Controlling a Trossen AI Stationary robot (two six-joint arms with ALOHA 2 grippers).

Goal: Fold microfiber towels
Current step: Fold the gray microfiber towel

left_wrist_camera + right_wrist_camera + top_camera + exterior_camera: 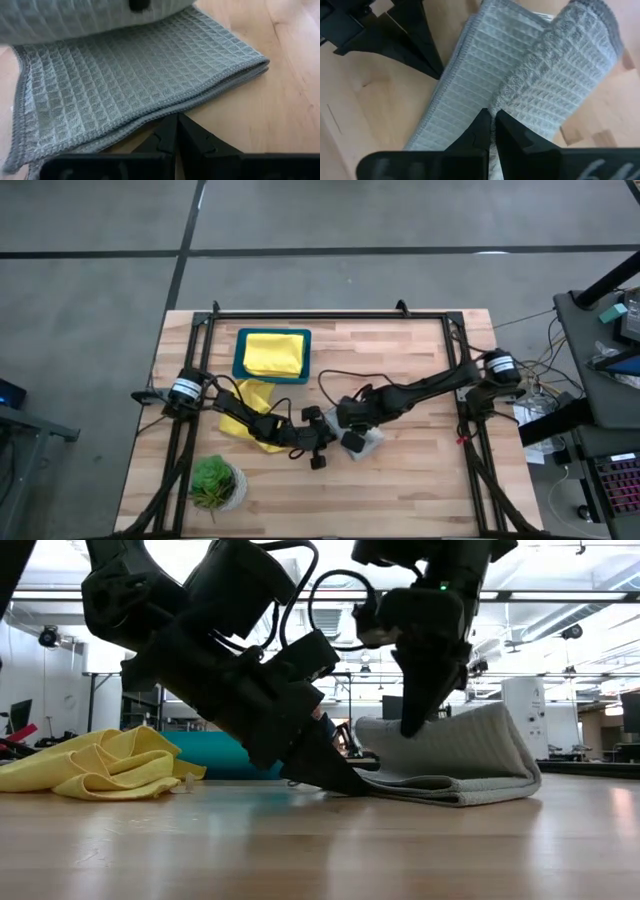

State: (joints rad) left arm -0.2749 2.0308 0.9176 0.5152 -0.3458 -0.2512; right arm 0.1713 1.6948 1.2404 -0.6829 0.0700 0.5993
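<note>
A pale grey towel [470, 765] lies near the table's middle [364, 442], doubled over, with its fold toward the table's right. My left gripper [352, 786] is shut, its tips low at the towel's lower edge [150, 122]. My right gripper [414, 725] is shut on the towel's raised upper layer. One yellow towel [246, 412] lies crumpled on the table's left part. Another yellow towel [274, 352] lies folded in the teal tray [240, 370]. The other towels are out of view. My left gripper's shut fingertips [175, 125] meet the grey towel's hemmed lower edge [150, 122] at table level, coming slantwise down from the table's left. Whether they press on the cloth or only touch its edge, I cannot tell. My right gripper pinches the grey towel's upper layer near its free hemmed edge [506, 97] between its two fingers, coming from above and pointing down. That layer is held up off the lower one [440, 735], and the lower layer lies flat on the table.
A small green potted plant [214, 483] stands at the near left corner. The teal tray sits at the far left. Bare wood [420, 490] lies near and to the right of the grey towel. A black frame [330, 313] runs around the table's far part.
</note>
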